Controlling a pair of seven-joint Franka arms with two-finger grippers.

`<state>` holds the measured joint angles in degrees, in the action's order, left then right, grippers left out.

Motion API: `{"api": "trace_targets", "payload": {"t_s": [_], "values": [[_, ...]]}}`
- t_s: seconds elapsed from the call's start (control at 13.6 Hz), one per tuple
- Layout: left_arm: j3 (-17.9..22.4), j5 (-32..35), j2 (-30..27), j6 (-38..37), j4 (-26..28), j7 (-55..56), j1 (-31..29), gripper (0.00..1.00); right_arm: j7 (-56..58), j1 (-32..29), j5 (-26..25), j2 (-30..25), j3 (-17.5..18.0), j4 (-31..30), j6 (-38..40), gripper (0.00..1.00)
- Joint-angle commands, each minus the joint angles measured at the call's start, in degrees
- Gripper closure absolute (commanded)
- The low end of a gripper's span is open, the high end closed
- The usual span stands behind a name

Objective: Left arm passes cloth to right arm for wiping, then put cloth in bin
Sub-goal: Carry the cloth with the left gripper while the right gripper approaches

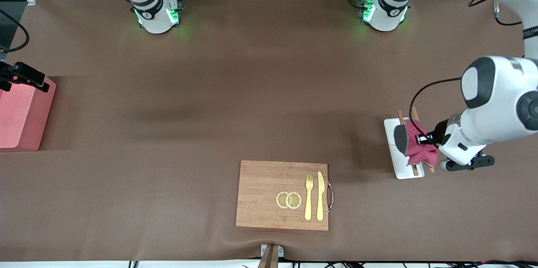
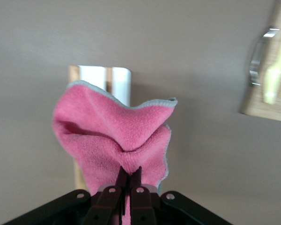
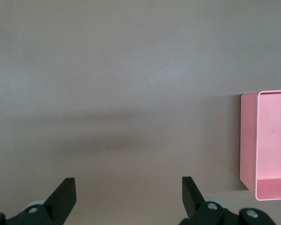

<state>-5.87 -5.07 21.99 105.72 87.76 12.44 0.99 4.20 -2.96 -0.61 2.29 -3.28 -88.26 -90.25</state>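
Observation:
The cloth (image 1: 418, 150), crimson-pink with a dark grey part, hangs bunched from my left gripper (image 1: 422, 138), which is shut on it over the white tray (image 1: 397, 165) at the left arm's end of the table. In the left wrist view the fingers (image 2: 130, 174) pinch the pink cloth (image 2: 112, 131) with the tray (image 2: 118, 82) below. The salmon-pink bin (image 1: 21, 116) stands at the right arm's end. My right gripper (image 3: 129, 187) is open and empty above bare table beside the bin (image 3: 271, 140); in the front view only its black hand (image 1: 25, 75) shows, above the bin's edge.
A wooden cutting board (image 1: 260, 194) lies near the front camera, with two lemon slices (image 1: 288, 200), a yellow fork (image 1: 309, 196) and a yellow knife (image 1: 320, 194) on it. Two wooden sticks (image 1: 415, 169) lie along the tray. Brown table surface spreads between board and bin.

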Motion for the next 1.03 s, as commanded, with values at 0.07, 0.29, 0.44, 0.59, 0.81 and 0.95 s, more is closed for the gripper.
{"api": "trace_targets", "payload": {"t_s": [0.07,0.29,0.44,0.59,0.81,0.95], "values": [[-4.92,-9.06,-3.62,-2.19,0.74,6.67,0.06,1.00,-9.87,0.05,0.96,-0.18,1.17,0.28,2.70,0.00],[-12.21,-9.26,-3.71,-2.10,-1.10,17.84,0.24,1.00,-22.26,4.00,2.79,-0.18,1.09,0.37,5.95,0.00],[-16.17,-12.23,-2.84,-1.14,-2.50,25.40,1.38,1.00,-30.18,4.80,7.87,0.09,1.08,0.02,9.28,0.00],[-17.77,-15.57,-1.08,5.60,-4.17,32.78,5.23,1.00,-39.31,6.81,10.97,0.88,1.08,-0.24,10.79,0.00],[-17.51,-16.38,4.27,16.93,-10.40,46.57,14.54,1.00,-55.12,11.38,14.21,3.42,1.08,-0.33,10.88,0.00],[-17.33,-16.29,6.74,26.94,-10.95,53.27,19.82,1.00,-63.76,12.80,19.48,5.96,1.08,-0.42,10.71,0.00]]}}
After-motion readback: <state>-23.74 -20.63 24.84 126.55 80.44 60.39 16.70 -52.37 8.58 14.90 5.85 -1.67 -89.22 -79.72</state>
